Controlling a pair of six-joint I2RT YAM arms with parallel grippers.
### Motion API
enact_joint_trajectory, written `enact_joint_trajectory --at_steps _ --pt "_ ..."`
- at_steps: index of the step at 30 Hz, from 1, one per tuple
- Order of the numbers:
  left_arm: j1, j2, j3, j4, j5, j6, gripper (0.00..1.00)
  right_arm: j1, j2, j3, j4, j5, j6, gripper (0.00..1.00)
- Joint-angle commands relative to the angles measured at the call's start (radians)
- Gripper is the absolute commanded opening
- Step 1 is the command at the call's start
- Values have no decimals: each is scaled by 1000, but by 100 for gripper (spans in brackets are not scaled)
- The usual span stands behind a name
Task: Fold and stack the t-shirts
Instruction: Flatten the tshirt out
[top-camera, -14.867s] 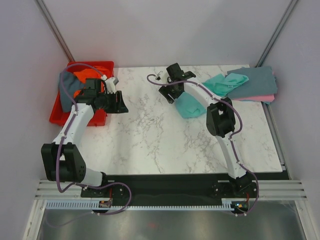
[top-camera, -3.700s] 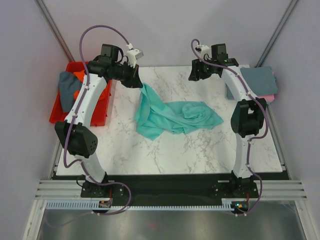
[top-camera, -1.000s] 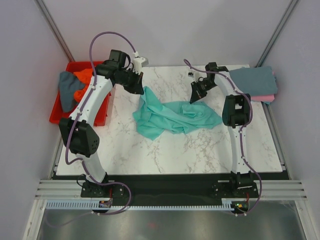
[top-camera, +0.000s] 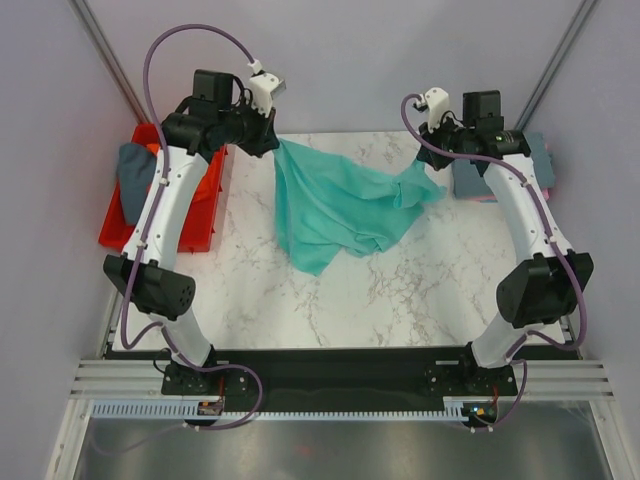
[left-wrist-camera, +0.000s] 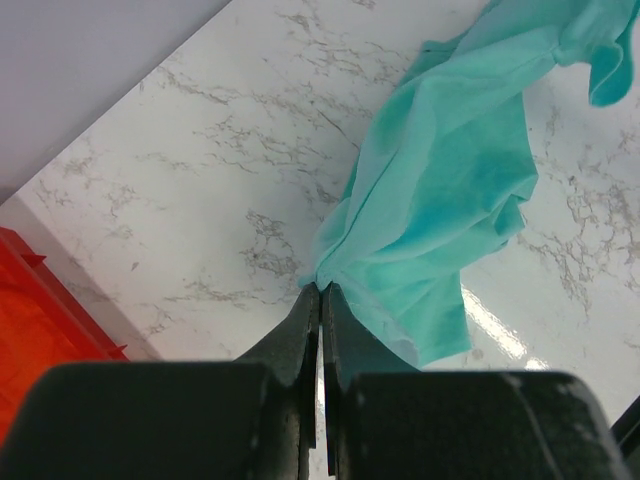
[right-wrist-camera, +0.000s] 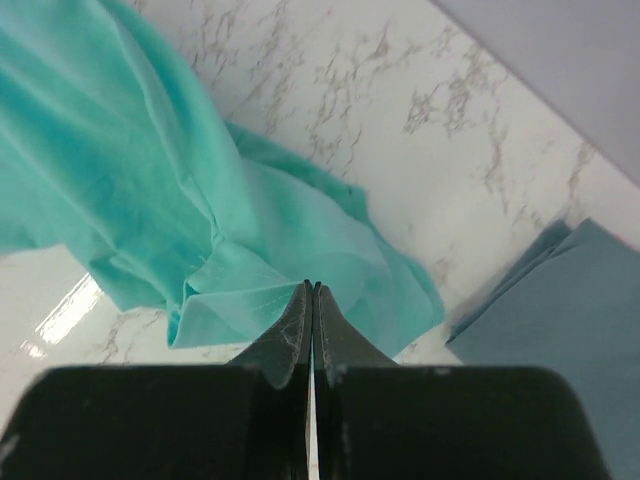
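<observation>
A teal t-shirt (top-camera: 345, 205) hangs stretched between my two grippers above the marble table, its lower folds sagging toward the tabletop. My left gripper (top-camera: 272, 140) is shut on its left corner; in the left wrist view the jaws (left-wrist-camera: 321, 287) pinch the cloth (left-wrist-camera: 450, 180) at their tips. On the right, my right gripper (top-camera: 442, 160) is shut on the shirt's other edge, where a hemmed fold (right-wrist-camera: 240, 300) meets the fingertips (right-wrist-camera: 312, 285). A folded slate blue-grey t-shirt (top-camera: 535, 150) lies at the far right with a pink t-shirt edge (top-camera: 487, 199) beneath. An orange t-shirt (top-camera: 150, 152) sits in the bin.
A red plastic bin (top-camera: 200, 215) stands at the table's left edge, holding a blue-grey garment (top-camera: 130, 185) beside the orange one. The folded stack (right-wrist-camera: 560, 320) lies close to my right gripper. Grey walls enclose the back and both sides.
Both grippers have risen and moved apart. The right gripper now holds the shirt's right edge, and the teal shirt has been lifted from a flat heap into a hanging spread.
</observation>
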Motion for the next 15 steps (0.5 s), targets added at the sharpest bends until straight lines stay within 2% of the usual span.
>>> enact_joint_trajectory --at_steps 1,7,15 --pt "-5 -34 -25 21 12 23 3 -1 -49 -57 5 -45 -11 0" --pt "-5 -3 -58 18 -1 28 3 2 155 -27 4 -96 -5 0" --pt "-5 93 -63 13 -4 31 3 41 533 218 -122 -137 -55 0"
